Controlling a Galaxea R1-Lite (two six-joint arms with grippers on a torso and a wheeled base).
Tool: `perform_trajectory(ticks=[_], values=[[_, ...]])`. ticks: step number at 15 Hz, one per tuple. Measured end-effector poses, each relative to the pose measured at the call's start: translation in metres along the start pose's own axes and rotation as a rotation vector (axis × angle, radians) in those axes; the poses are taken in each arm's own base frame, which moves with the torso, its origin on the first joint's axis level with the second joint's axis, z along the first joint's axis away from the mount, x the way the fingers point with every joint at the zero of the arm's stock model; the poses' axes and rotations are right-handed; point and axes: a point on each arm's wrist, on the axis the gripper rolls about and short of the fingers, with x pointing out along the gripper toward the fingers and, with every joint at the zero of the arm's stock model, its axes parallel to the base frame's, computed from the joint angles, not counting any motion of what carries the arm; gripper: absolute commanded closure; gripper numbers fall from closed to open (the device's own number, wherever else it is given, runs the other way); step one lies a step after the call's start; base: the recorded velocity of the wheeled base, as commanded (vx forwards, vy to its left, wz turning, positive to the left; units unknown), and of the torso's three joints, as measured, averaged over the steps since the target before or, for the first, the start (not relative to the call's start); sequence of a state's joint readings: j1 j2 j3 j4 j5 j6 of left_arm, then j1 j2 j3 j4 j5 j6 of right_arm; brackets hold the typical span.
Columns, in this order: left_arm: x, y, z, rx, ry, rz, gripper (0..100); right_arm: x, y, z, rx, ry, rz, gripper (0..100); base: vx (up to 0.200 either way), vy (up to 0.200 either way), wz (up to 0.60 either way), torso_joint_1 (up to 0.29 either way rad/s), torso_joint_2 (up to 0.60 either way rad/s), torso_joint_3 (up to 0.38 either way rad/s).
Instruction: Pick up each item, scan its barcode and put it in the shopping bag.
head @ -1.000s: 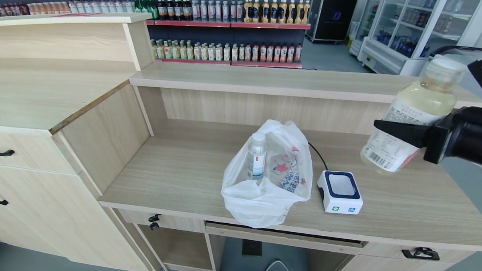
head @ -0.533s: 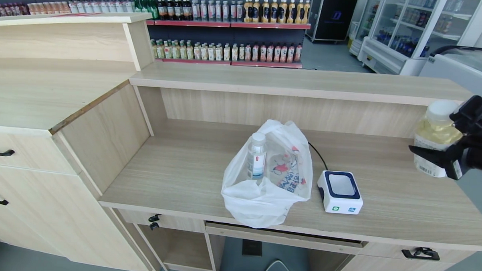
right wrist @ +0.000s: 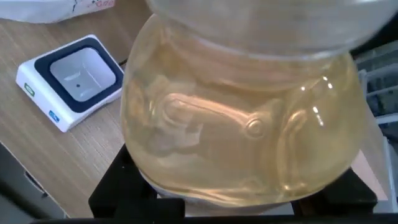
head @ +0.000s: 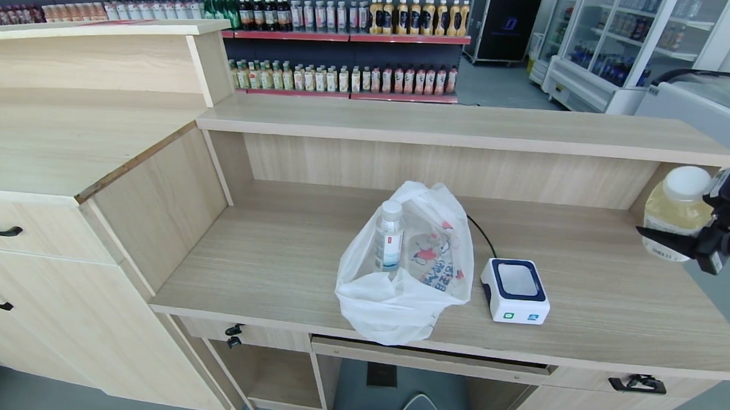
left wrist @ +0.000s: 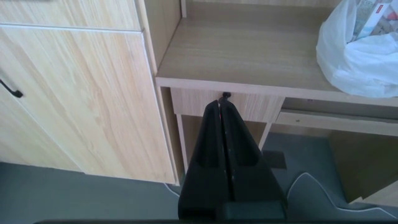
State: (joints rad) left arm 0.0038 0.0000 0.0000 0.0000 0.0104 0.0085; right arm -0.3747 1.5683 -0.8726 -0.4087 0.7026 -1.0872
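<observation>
My right gripper [head: 682, 243] is shut on a pale yellow drink bottle [head: 674, 214] with a white cap, held upright over the counter's far right end. Up close the yellow drink bottle [right wrist: 242, 118] bulges between the black fingers [right wrist: 124, 186]. The white scanner [head: 514, 290] with a dark blue rim sits on the counter to the bottle's left, and the scanner [right wrist: 71, 78] lies below the bottle. A white shopping bag [head: 405, 273] stands mid-counter with a clear water bottle [head: 389, 236] upright inside. My left gripper [left wrist: 221, 109] is shut, low in front of the counter's left drawer.
The wooden counter [head: 290, 257] has a raised back ledge [head: 453, 126] and a tall side cabinet [head: 70, 128] on the left. A black cable [head: 478, 230] runs from the scanner behind the bag. Shelves of drinks and fridges fill the room behind.
My right gripper has carried the yellow bottle down and to the right, turning it from tilted to upright near the counter's right end. The bag and scanner have stayed put.
</observation>
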Motion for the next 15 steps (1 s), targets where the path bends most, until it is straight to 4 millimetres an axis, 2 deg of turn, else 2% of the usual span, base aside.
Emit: perform_trajectory(ticks=[1,7,11,15], values=[[0.0,0.0,0.0,0.0,0.0,-0.001,100,0.001,0.0,-0.004,-0.01,-0.031,0.025,100,0.0,0.0,0.6,0.002,0.01,-0.002],[0.0,0.0,0.0,-0.001,0.0,0.001,100,0.024,0.003,-0.025,-0.055,-0.223,0.172,100,0.0,0.0,0.0,0.0,0.0,0.0],[0.0,0.0,0.0,-0.001,0.0,0.001,100,0.039,0.001,-0.047,-0.107,-0.248,0.199,100,0.0,0.0,0.0,0.0,0.0,0.0],[0.0,0.0,0.0,0.0,0.0,0.0,100,0.05,0.009,-0.065,-0.132,-0.276,0.23,100,0.0,0.0,0.0,0.0,0.0,0.0]])
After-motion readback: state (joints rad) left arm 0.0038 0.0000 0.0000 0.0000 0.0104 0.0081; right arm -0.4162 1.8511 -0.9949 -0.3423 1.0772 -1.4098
